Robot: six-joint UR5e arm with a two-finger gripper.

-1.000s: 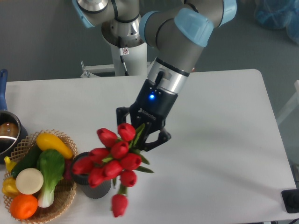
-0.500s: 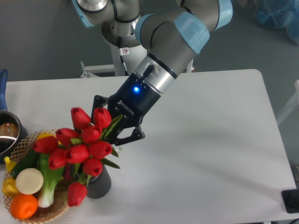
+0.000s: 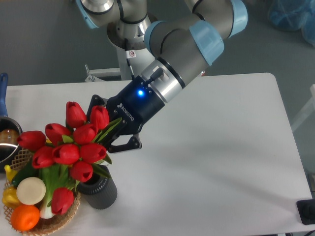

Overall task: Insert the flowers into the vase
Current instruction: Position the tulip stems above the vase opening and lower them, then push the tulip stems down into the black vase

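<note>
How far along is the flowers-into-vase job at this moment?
Done: the gripper is shut on the tulip bunch and holds it up. In hand: the bunch is tilted over the dark vase, with blooms leaning across the vegetable basket. Left: lowering the stems into the vase and letting go. The blooms hide whether the stem ends have reached its mouth.

arm [image 3: 182, 44] extended down-left | wrist [image 3: 162, 83] tilted | jaws closed, pointing lower left
</note>
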